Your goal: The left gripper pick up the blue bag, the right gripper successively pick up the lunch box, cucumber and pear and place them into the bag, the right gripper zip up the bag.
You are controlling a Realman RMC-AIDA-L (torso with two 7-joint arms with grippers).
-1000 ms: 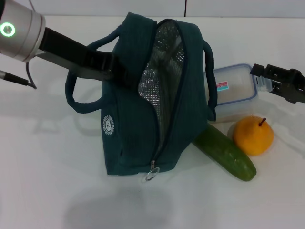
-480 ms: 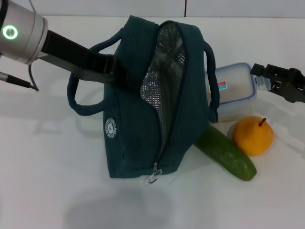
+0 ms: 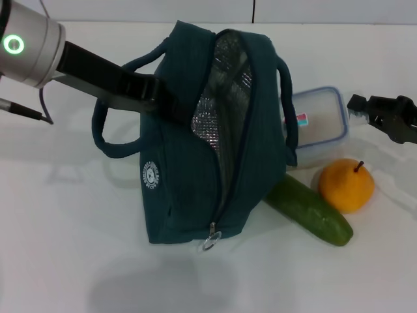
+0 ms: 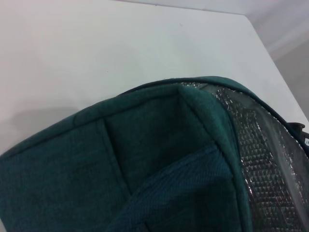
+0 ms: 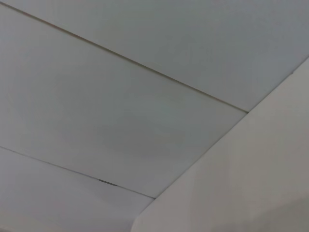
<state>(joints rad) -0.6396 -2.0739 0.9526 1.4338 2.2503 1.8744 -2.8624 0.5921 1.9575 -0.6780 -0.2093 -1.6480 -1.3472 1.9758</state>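
The blue bag [image 3: 208, 156] stands unzipped on the desk [image 3: 65, 248], its upper left side clamped in the left end effector [image 3: 159, 101]. Right of it lie the cucumber [image 3: 309, 210], lunch box [image 3: 319, 124] and pear [image 3: 346, 186]. The right end effector [image 3: 358, 104] hovers beside the lunch box, holding nothing; its opening cannot be judged.

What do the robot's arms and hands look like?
The left arm has a shiny silver round cuff with a glowing green ring light, and a thin dark cable hangs beside it. From the cuff, a long black boxy part reaches out to the left hand at the blue bag. The right hand is black too, with blocky, knobbly fingers.
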